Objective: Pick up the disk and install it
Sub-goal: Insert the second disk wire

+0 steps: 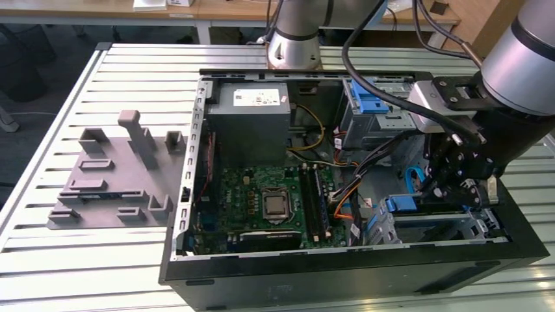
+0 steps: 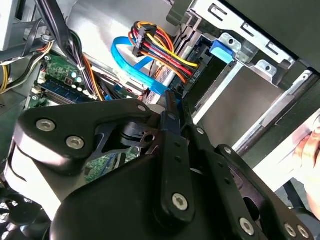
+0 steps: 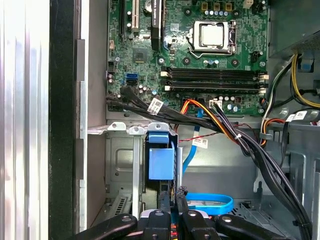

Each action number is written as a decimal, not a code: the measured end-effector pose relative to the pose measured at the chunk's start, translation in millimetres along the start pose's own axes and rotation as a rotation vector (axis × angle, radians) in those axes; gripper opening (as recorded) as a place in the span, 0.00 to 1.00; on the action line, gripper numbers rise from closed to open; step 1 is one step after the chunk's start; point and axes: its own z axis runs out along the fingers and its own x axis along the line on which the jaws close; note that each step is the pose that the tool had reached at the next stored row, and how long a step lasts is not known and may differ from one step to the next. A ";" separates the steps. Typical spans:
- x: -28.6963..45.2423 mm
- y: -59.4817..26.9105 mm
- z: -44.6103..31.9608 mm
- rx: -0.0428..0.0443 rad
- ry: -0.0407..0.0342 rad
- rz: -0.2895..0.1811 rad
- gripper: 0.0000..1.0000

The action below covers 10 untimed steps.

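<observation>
Gripper (image 1: 458, 190) lower right in exterior view, down inside open computer case (image 1: 347, 273), fingers pinched on the disk (image 3: 161, 162) standing on edge in drive cage (image 3: 125, 150); motherboard (image 1: 260, 201) beyond

A robotics lab or workshop: an opened computer case (image 1: 347, 260) on a slatted metal bench (image 1: 52, 130), desks (image 1: 104, 10) behind.

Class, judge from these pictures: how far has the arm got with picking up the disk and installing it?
Done: the disk already appears to sit in the drive cage, with its blue frame end showing. In hand: the gripper hangs right at that end, in the first wrist view. Left: the pictures do not show whether the disk is pushed fully home, so seating is unconfirmed.
</observation>
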 end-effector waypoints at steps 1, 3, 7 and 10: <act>0.2 0.0 0.2 0.0000 -0.0001 0.000 0.16; 0.3 -0.1 0.3 0.0000 0.0000 0.000 0.16; 0.4 -1.1 0.7 0.0000 -0.0001 0.000 0.16; 0.7 -1.8 1.1 -0.0001 0.0000 0.000 0.16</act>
